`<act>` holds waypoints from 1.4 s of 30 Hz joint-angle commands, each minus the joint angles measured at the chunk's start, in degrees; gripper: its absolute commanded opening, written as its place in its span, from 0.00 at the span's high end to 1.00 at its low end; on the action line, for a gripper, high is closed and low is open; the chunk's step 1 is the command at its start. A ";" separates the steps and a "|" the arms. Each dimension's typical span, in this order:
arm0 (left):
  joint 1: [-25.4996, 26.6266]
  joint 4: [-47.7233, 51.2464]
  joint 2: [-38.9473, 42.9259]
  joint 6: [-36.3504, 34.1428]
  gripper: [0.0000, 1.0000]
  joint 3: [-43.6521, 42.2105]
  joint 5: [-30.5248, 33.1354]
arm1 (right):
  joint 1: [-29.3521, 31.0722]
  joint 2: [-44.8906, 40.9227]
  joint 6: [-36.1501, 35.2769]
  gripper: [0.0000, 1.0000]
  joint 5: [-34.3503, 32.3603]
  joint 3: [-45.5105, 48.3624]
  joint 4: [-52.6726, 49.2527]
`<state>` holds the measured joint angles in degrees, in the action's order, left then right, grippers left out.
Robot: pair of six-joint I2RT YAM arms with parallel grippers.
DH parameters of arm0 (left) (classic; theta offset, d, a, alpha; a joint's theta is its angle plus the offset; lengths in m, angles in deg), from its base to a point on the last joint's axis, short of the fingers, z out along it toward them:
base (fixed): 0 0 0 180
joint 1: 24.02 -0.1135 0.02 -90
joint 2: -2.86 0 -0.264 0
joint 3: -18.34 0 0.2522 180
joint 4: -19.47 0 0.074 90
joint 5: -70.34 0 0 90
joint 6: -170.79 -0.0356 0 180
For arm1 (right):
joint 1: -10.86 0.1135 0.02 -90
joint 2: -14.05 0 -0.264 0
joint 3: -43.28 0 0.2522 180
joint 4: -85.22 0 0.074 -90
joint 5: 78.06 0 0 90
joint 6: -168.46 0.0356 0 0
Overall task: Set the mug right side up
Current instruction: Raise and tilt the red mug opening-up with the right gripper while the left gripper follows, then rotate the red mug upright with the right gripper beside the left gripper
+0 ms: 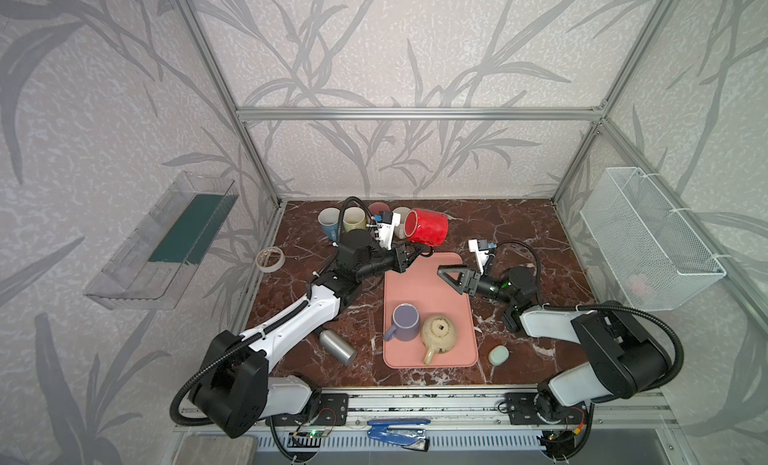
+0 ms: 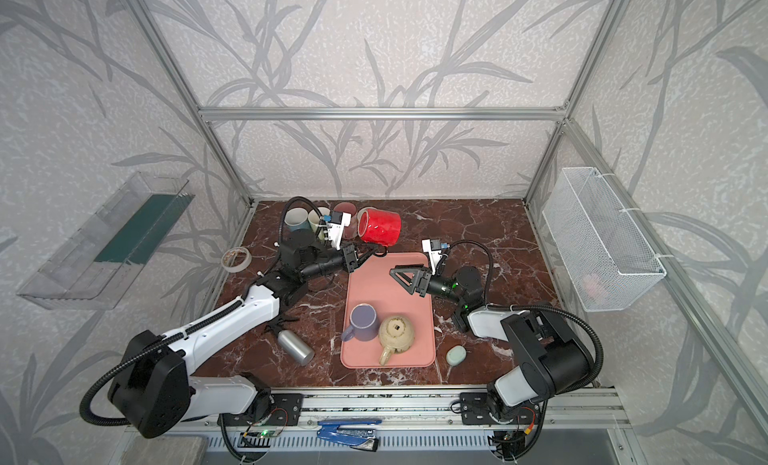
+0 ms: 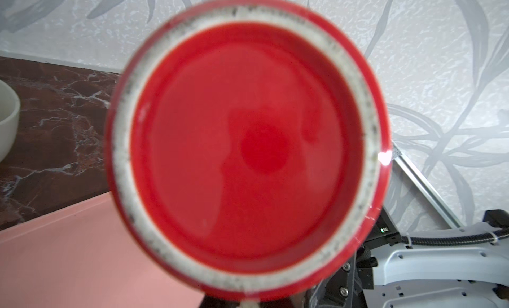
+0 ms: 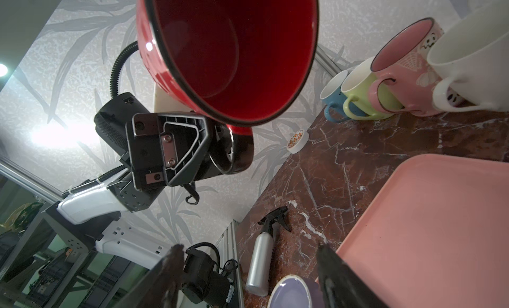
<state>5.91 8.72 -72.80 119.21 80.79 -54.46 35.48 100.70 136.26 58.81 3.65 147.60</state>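
Enclosing a seemingly marble tabletop [image 1: 519, 234], leaf-patterned walls [image 1: 415, 47] back the red mug [image 1: 428, 228].

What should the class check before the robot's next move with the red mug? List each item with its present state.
1. Left end effector shut on the red mug at its handle: ok.
2. Mug lifted off the tabletop: ok.
3. Mug right side up: not ok. It hangs sideways, with its base towards the left wrist camera.
4. Right end effector open, empty and apart from the mug: ok.
5. Bare spot on the pink tray for setting the mug down: ok. The far half is bare.
6. Grip firm enough to hold through a turn: cannot tell.
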 commanded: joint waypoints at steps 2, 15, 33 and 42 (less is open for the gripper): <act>-0.18 -16.97 0.39 5.88 1.00 -1.28 -3.14 | -0.14 -0.63 2.61 0.30 2.41 -3.32 4.46; -0.20 -28.16 0.60 11.74 1.00 -5.22 -4.30 | -0.12 0.27 7.53 0.48 2.07 -9.88 4.46; 0.21 -47.23 -5.78 21.48 1.00 -7.52 -6.94 | 1.70 -1.40 5.38 0.60 -0.10 -14.38 -1.86; 0.58 -47.91 -5.69 21.48 1.00 -8.74 -6.94 | 1.63 -2.49 4.09 0.69 -0.73 -15.18 -3.60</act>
<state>6.26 -31.04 -79.92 140.04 71.98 -60.32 36.90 100.24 141.70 58.47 -9.72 143.56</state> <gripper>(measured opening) 0.104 0.317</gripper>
